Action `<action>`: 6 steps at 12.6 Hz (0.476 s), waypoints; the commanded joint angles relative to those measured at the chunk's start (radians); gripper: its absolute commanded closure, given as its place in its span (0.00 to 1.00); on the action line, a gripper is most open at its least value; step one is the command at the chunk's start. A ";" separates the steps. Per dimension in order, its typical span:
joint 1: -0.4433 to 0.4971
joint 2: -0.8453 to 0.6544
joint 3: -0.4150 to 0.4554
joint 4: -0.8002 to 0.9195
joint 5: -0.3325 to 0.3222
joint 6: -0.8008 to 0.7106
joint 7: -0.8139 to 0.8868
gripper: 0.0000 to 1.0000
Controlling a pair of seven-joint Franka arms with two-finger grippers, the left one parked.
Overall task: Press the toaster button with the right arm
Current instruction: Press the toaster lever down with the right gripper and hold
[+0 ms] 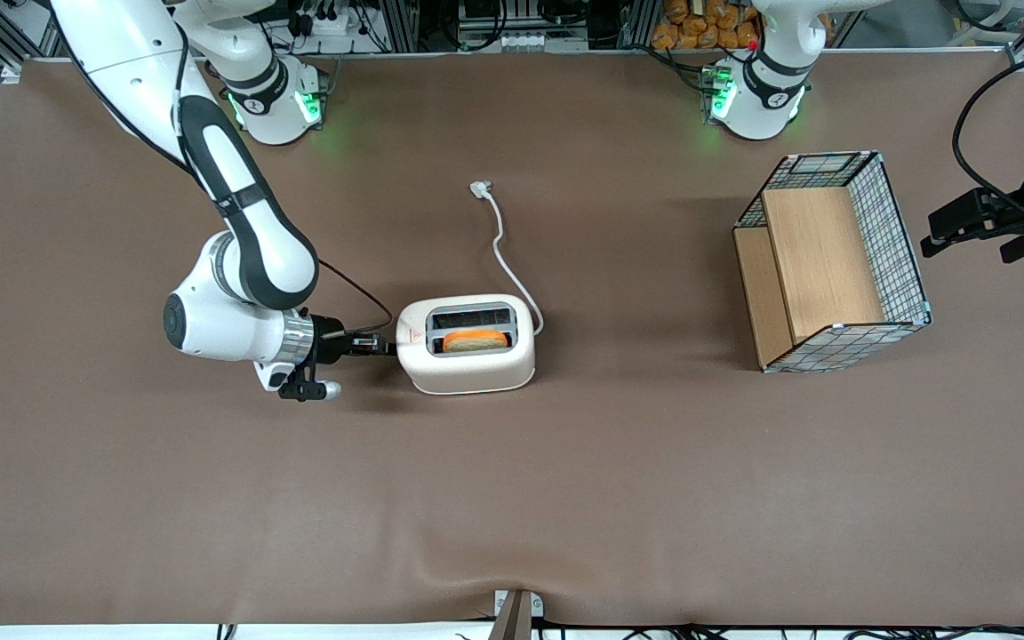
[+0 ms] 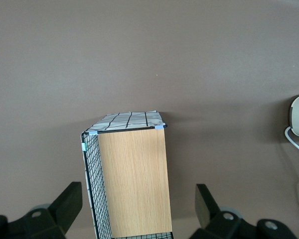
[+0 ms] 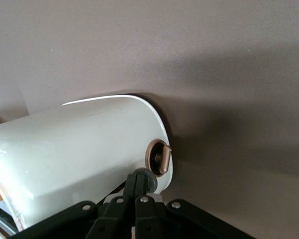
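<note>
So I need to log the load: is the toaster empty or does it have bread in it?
Loaded. The toaster holds one slice in the slot nearer the camera; the other slot looks empty. The gripper, shut, is at its narrow end.

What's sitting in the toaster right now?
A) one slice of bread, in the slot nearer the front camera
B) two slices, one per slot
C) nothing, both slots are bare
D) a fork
A: the front view shows a single orange-brown slice in the toaster's nearer slot, the other slot dark, while the gripper sits closed at the toaster's narrow end, by the button.
</note>
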 commanded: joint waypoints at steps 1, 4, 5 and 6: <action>0.010 0.046 -0.005 0.001 0.023 0.050 -0.060 1.00; 0.008 0.044 -0.005 0.003 0.021 0.046 -0.060 1.00; 0.005 0.043 -0.005 0.003 0.021 0.044 -0.060 1.00; 0.004 0.044 -0.005 0.004 0.021 0.044 -0.059 1.00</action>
